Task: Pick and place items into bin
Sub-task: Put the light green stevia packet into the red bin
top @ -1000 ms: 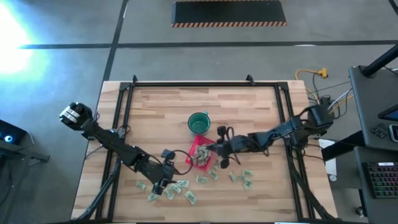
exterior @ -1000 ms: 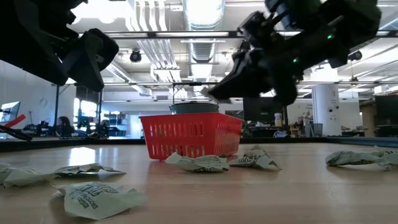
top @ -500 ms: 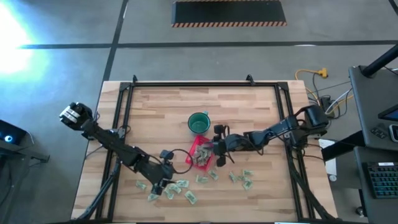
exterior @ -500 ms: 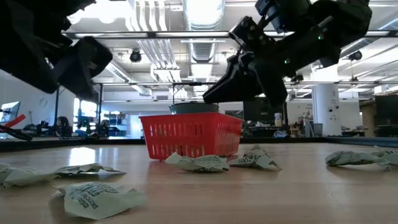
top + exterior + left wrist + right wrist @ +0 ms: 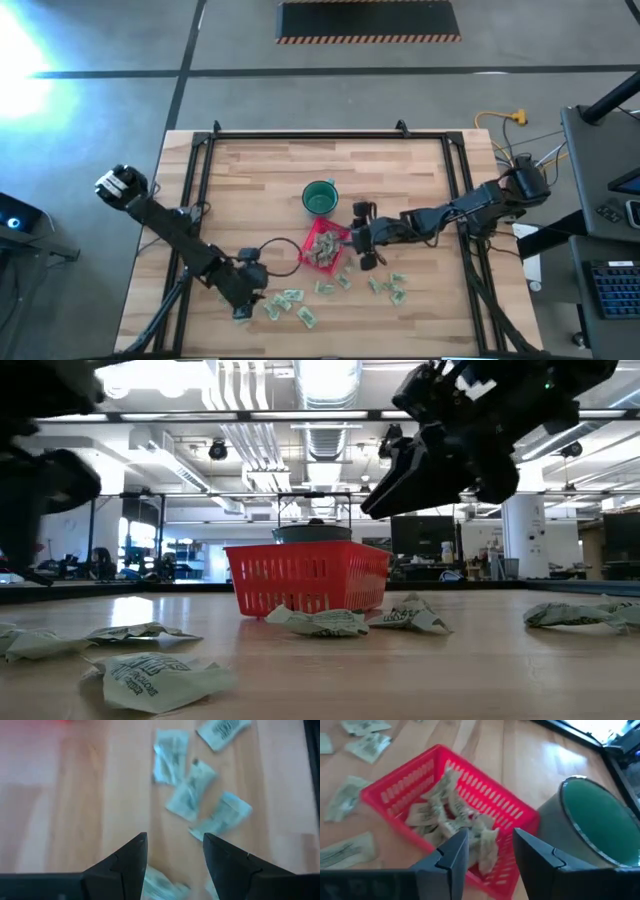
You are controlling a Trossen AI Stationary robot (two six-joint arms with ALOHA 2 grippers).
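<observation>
Red square plastic bin (image 5: 322, 247) mid-tabletop, part-filled; pale green-and-white wrapped items (image 5: 290, 301) litter the near edge. Left gripper (image 5: 172, 851) spread above them, right gripper (image 5: 489, 847) spread, empty: you should lower squarely over one piece.

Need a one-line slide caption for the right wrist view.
Right tool, open and empty, above the red bin holding several wrapped items, beside the green cup.

My left gripper (image 5: 243, 300) hangs low near the table's front with fingers parted and empty, while my right gripper (image 5: 362, 240) hovers mid-table, fingers apart.
</observation>
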